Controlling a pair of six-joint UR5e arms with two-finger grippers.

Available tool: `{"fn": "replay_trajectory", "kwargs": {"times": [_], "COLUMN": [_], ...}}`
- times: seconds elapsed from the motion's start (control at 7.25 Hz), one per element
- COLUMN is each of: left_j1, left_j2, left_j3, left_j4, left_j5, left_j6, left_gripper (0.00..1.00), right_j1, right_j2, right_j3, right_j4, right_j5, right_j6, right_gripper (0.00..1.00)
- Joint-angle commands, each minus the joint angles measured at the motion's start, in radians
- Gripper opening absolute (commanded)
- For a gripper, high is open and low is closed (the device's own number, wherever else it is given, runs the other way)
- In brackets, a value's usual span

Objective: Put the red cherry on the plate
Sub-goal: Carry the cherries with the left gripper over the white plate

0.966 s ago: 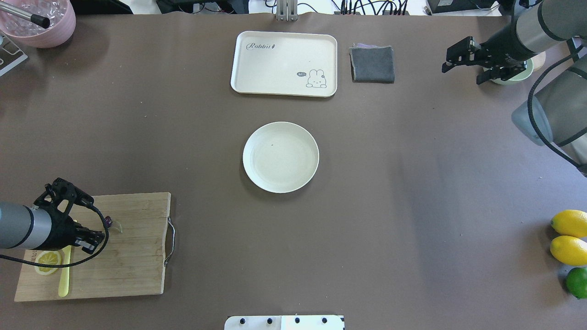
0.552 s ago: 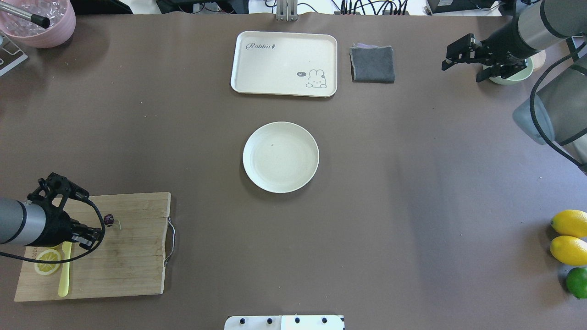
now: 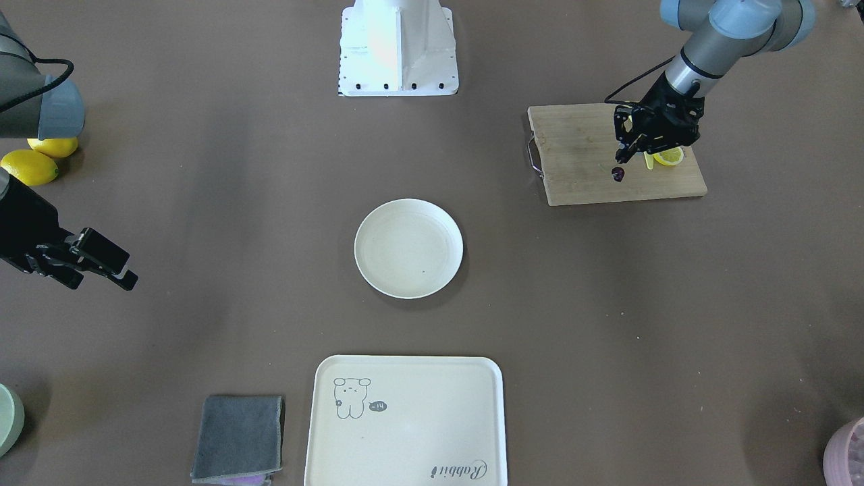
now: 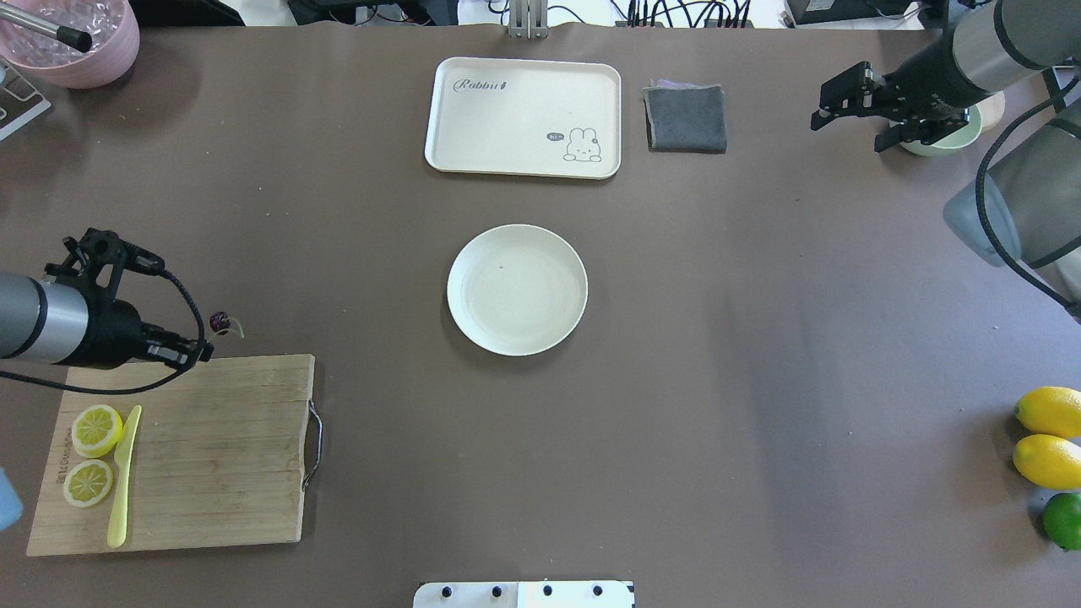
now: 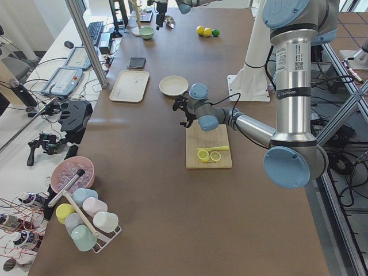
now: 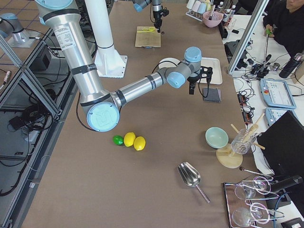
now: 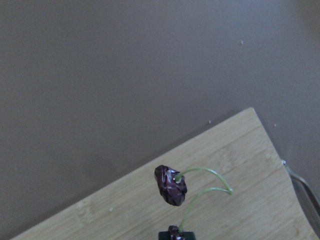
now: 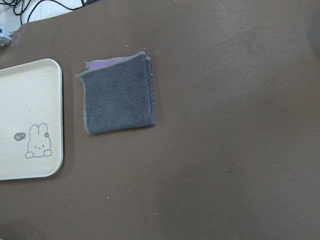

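Observation:
The red cherry (image 4: 220,321) is a small dark maroon pair on thin green stems. It hangs from my left gripper (image 4: 199,350), which is shut on it above the far edge of the wooden cutting board (image 4: 211,456). In the left wrist view one cherry (image 7: 170,185) dangles over the board's corner while the other sits pinched at the fingertips (image 7: 175,234). The round cream plate (image 4: 517,289) lies bare at the table's centre, well to the right of the cherry. My right gripper (image 4: 847,133) hovers open at the far right, holding nothing.
Two lemon slices (image 4: 96,429) and a yellow knife (image 4: 122,473) lie on the board. A rabbit tray (image 4: 524,116) and grey cloth (image 4: 686,118) sit behind the plate. A green bowl (image 4: 954,139), two lemons (image 4: 1047,411), a lime (image 4: 1062,519) and a pink bucket (image 4: 72,38) line the edges.
My left gripper has risen and moved from over the board toward its far edge, carrying the cherry off the wood. Both lemon slices now show. The right arm barely shifted.

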Motion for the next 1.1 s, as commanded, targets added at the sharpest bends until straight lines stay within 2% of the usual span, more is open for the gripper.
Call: {"fn": "replay_trajectory", "kwargs": {"times": [0.0, 0.14, 0.28, 0.41, 0.55, 0.69, 0.83, 0.97], "left_j1": [-0.024, -0.013, 0.052, 0.184, 0.249, 0.281, 0.292, 0.294], "left_j2": [-0.271, -0.388, -0.457, -0.544, -0.641, -0.709, -0.741, -0.743], "left_j3": [0.037, 0.038, 0.043, 0.102, 0.194, 0.283, 0.354, 0.414], "left_j4": [0.168, 0.249, 0.291, 0.294, 0.291, 0.287, 0.281, 0.221], "left_j5": [0.003, 0.005, 0.077, 0.228, 0.318, 0.357, 0.412, 0.44], "left_j6": [-0.148, -0.23, -0.292, -0.356, -0.392, -0.438, -0.443, -0.44], "left_gripper": [0.0, 0.0, 0.0, 0.0, 0.0, 0.0, 0.0, 0.0], "right_j1": [0.001, -0.001, -0.001, -0.001, 0.001, 0.001, 0.001, 0.001], "right_j2": [-0.004, -0.004, -0.004, -0.005, -0.004, -0.004, -0.005, -0.005], "right_j3": [-0.005, -0.005, -0.005, -0.005, -0.003, -0.002, 0.0, 0.001], "right_j4": [-0.002, -0.002, -0.002, -0.002, -0.002, -0.002, -0.002, -0.002], "right_j5": [0.002, 0.004, 0.004, 0.004, 0.004, 0.004, 0.004, 0.004], "right_j6": [-0.009, -0.009, -0.009, -0.009, -0.009, -0.009, -0.009, -0.009], "right_gripper": [1.0, 1.0, 1.0, 1.0, 1.0, 1.0, 1.0, 1.0]}}
